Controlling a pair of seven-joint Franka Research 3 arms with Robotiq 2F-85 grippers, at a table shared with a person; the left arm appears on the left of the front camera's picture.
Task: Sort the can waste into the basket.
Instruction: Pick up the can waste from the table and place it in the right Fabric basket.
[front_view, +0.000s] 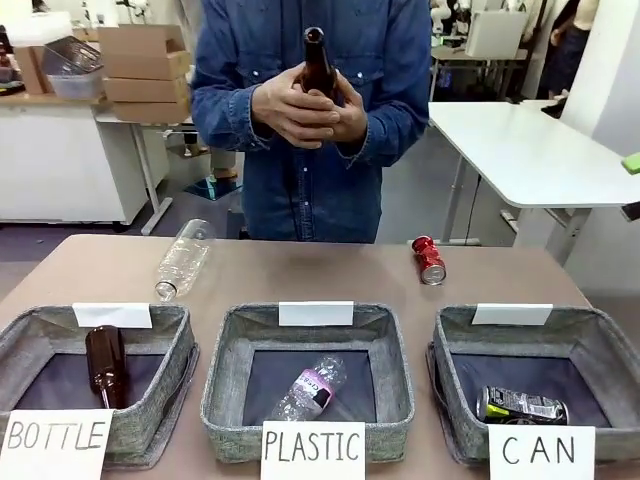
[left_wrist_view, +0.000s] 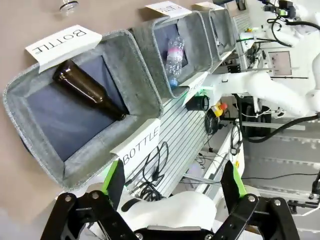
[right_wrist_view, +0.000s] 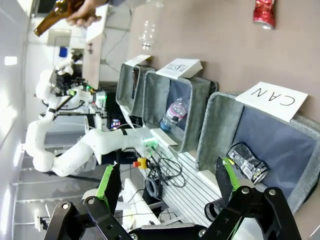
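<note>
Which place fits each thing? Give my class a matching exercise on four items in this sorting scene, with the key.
Things:
1. red can
2. black can
3. pink-label bottle
4. bare clear bottle

Places:
a. in the CAN basket
b. on the table, robot's left
c. in the PLASTIC bin
d. on the table, robot's right

Pairs: 1-d; 2-a; 3-c; 4-b

Bare tabletop (front_view: 330, 270) lies all round the red can (front_view: 429, 260), upper right; the basket (front_view: 446, 350), lower right, holds one black can (front_view: 521, 406).
</note>
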